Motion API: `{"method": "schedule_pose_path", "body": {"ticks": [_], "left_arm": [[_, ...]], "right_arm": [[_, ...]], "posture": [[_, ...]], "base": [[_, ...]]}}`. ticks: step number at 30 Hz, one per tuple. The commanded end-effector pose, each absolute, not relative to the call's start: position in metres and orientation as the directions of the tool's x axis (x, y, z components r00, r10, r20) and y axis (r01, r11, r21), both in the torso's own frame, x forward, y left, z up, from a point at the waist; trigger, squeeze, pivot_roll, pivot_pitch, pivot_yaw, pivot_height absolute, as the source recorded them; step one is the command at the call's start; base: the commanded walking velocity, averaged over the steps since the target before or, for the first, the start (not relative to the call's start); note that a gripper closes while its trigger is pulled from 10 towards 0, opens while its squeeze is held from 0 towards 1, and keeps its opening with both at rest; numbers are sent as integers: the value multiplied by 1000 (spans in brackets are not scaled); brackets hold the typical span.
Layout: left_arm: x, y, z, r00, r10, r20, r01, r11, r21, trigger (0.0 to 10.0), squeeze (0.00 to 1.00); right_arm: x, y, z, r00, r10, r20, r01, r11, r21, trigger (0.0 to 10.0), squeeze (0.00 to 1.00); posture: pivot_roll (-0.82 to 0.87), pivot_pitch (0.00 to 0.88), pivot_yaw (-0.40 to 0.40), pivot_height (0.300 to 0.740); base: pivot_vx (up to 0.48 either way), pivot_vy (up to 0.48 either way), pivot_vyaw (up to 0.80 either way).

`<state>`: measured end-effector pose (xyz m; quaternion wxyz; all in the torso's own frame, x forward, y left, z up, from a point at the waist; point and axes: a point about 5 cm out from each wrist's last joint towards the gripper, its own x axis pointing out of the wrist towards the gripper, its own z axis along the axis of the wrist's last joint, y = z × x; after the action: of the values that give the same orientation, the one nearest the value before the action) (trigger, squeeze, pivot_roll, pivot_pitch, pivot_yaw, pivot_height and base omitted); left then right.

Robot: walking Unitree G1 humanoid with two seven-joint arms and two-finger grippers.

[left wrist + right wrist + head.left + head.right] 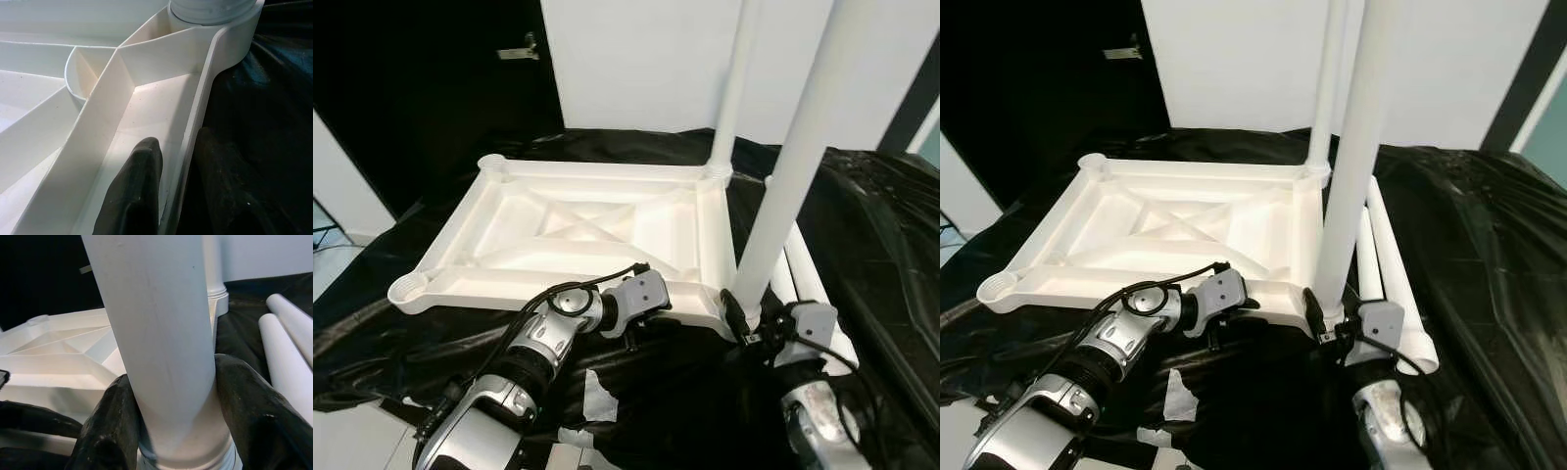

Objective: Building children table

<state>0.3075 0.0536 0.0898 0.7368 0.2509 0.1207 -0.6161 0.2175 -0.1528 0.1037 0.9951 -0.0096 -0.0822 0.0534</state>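
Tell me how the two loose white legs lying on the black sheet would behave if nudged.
The loose legs are smooth round tubes lying side by side on the black sheet, so they would probably roll sideways easily. They look like stiff, hollow plastic, likely light. The sheet's wrinkles might stop them early.

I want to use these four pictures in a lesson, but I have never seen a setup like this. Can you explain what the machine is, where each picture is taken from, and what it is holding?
This is a humanoid robot with two silver arms ending in black two-fingered grippers. The top two pictures come from cameras in its head, looking down. An upturned white table top lies on black sheeting, with one leg upright at a far corner and two spare legs beside it. The other two pictures come from wrist cameras. The left gripper pinches the table top's near rim; the right gripper clasps a near-corner leg by its base.
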Motion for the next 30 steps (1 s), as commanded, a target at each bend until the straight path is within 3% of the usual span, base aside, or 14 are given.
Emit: {"method": "schedule_pose_path", "body": {"ticks": [1, 9, 10, 11, 12, 13, 14, 20, 21, 22, 30], "left_arm": [[298, 62, 65, 190, -806, -561, 981, 133, 141, 10000, 0], [298, 65, 65, 194, -800, -568, 980, 136, 144, 10000, 0], [298, 65, 65, 195, -799, -568, 980, 137, 144, 10000, 0], [298, 65, 64, 196, -799, -569, 980, 138, 144, 10000, 0], [299, 64, 65, 197, -799, -568, 980, 139, 144, 10000, 0], [299, 64, 65, 197, -799, -568, 980, 139, 144, 10000, 0], [299, 64, 65, 196, -799, -568, 980, 138, 144, 10000, 0], [298, 61, 64, 190, -803, -565, 981, 133, 141, 10000, 0], [297, 60, 64, 187, -805, -564, 982, 131, 140, 10000, 0], [297, 59, 64, 185, -806, -563, 982, 128, 139, 10000, 0], [298, 57, 64, 185, -808, -560, 982, 128, 140, 10000, 0]], "right_arm": [[216, -165, 95, 992, 16, 125, -10, 999, -52, 0, 0], [216, -166, 94, 994, -36, 106, 42, 998, -54, 0, 0], [217, -163, 93, 996, -20, 92, 25, 998, -53, 4588, 0], [218, -161, 93, 996, 0, 90, 5, 999, -52, 10000, 0], [219, -160, 94, 995, 18, 95, -13, 999, -51, 10000, 345], [219, -160, 94, 995, 18, 95, -13, 999, -51, 10000, 345], [220, -158, 95, 994, 40, 101, -35, 998, -52, 10000, 1000], [225, -158, 98, 983, 141, 116, -136, 989, -50, 10000, 1000], [227, -159, 100, 976, 183, 120, -177, 983, -52, 10000, 788], [229, -161, 102, 966, 227, 126, -220, 973, -67, 10000, 0], [242, -176, 110, 881, 466, 85, -453, 881, -136, 10000, 0]], "posture": [[9, 0, 23, 740], [11, 0, 24, 740], [8, 0, 24, 740], [6, 0, 25, 740], [3, 0, 26, 740], [3, 0, 26, 740], [2, 0, 27, 740], [-11, 0, 25, 740], [-12, 0, 25, 740], [-15, 0, 23, 740], [-16, 0, 18, 740]], "base": [[0, 0, 0], [0, 0, 0], [0, 0, 0], [0, 0, 0], [0, 0, 0], [0, 0, 0], [0, 0, 0], [0, 0, 0], [0, 0, 0], [0, 0, 0], [0, 0, 0]]}}
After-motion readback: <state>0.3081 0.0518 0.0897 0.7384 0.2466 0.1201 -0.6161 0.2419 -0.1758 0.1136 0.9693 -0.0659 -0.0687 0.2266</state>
